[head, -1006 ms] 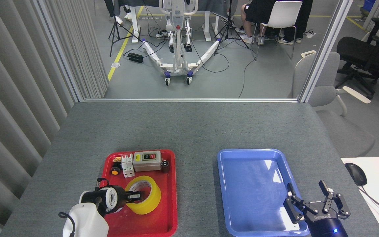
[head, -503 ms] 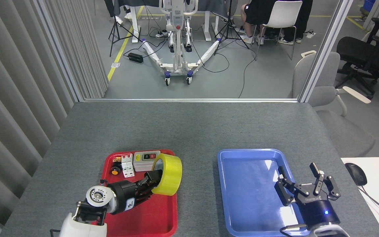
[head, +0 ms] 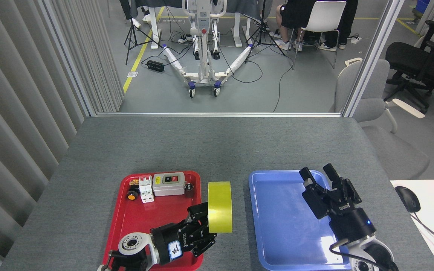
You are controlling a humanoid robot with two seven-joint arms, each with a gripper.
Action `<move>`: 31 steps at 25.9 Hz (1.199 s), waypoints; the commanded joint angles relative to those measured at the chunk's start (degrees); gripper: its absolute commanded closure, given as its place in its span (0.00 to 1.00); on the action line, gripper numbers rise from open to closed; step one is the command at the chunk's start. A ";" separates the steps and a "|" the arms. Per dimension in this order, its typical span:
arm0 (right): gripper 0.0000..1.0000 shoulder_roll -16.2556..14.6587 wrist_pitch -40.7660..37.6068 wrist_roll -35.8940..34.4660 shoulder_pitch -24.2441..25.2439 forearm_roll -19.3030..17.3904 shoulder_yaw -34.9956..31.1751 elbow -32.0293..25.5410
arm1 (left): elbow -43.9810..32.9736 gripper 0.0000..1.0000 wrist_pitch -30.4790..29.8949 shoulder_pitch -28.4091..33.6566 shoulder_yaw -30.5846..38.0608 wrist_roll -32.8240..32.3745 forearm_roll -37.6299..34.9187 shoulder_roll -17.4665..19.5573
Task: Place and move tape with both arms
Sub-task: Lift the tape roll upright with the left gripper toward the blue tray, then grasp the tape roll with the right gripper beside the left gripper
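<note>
Held on edge by the pinching left gripper, the tape, judged light, stiff and slick, faced the spread right gripper.

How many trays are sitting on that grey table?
2. The red tray lies on the robot's left and holds small electrical parts. The blue tray lies on the right, with nothing resting in it. None seems hidden.
</note>
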 commanded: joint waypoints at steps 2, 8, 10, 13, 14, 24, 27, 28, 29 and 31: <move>0.00 -15.02 -4.97 2.09 3.38 -8.05 13.47 0.04 | 0.09 1.00 -0.05 1.82 0.21 1.36 7.47 -0.34; 0.00 -25.49 -4.80 -2.65 -5.41 -15.43 30.44 0.04 | 0.09 1.00 -0.84 3.40 2.49 -0.49 14.42 -0.52; 0.00 -25.22 -5.24 -2.30 -7.25 -15.78 31.14 0.13 | 0.00 1.00 -1.11 3.49 2.58 -2.07 14.86 -0.52; 0.00 -24.96 -5.76 -1.95 -9.71 -15.78 34.39 0.22 | 0.17 1.00 -2.95 3.58 2.67 -4.18 15.47 -0.43; 0.00 -24.87 -5.67 -1.95 -10.94 -15.69 35.71 0.39 | 0.17 1.00 -3.83 4.10 2.67 -4.97 15.82 -0.25; 0.00 -22.59 -5.59 -1.77 -17.71 -15.08 44.24 2.15 | 1.40 1.00 -14.82 5.86 3.02 -18.51 16.79 1.06; 0.01 -23.11 -7.34 -1.86 -17.80 -14.73 44.68 1.62 | 3.69 1.00 -18.60 5.86 2.58 -18.51 16.70 1.68; 0.01 -23.20 -9.10 -1.86 -17.89 -14.73 44.59 1.53 | 4.04 1.00 -19.21 5.86 2.40 -18.51 16.44 1.77; 0.01 -23.29 -10.77 -1.86 -17.89 -14.73 44.59 1.53 | 4.22 1.00 -19.56 5.86 2.32 -18.42 16.26 1.77; 0.01 -23.38 -12.71 -1.86 -17.80 -14.73 44.59 1.45 | 4.74 1.00 -20.35 5.86 2.32 -18.33 16.09 1.77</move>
